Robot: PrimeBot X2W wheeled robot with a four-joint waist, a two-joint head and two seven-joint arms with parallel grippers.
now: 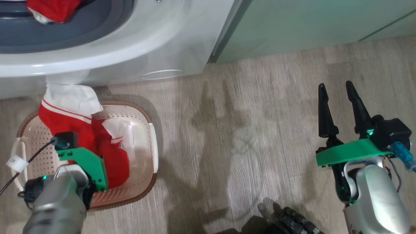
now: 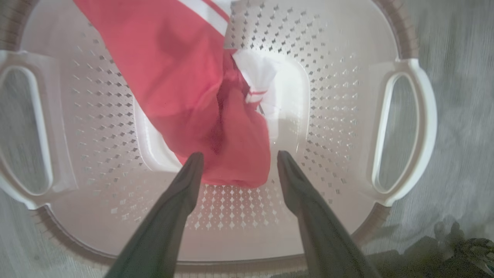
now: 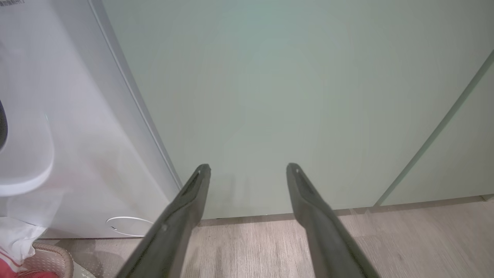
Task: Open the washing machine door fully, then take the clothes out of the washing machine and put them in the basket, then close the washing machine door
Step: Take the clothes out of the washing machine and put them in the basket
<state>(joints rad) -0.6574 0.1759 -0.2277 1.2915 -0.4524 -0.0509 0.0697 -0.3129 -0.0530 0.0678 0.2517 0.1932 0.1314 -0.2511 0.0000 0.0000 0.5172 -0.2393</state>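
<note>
Head view: the clothes (image 1: 74,130) lie in the basket (image 1: 155,146), one white part over its rim. More red fabric (image 1: 53,9) sits in the washing machine (image 1: 130,42) beyond the basket; unloading and closing remain. Left gripper (image 2: 239,154) over the basket, right gripper (image 1: 335,84) well apart from it: jaws wide, empty. The machine's door is open.

Silver-grey forearms (image 1: 55,201), green wrist brackets (image 1: 352,151), long dark gripper fingers (image 1: 325,110), black cable (image 1: 39,152) with white tag (image 1: 16,163), blue connector (image 1: 401,152)
</note>
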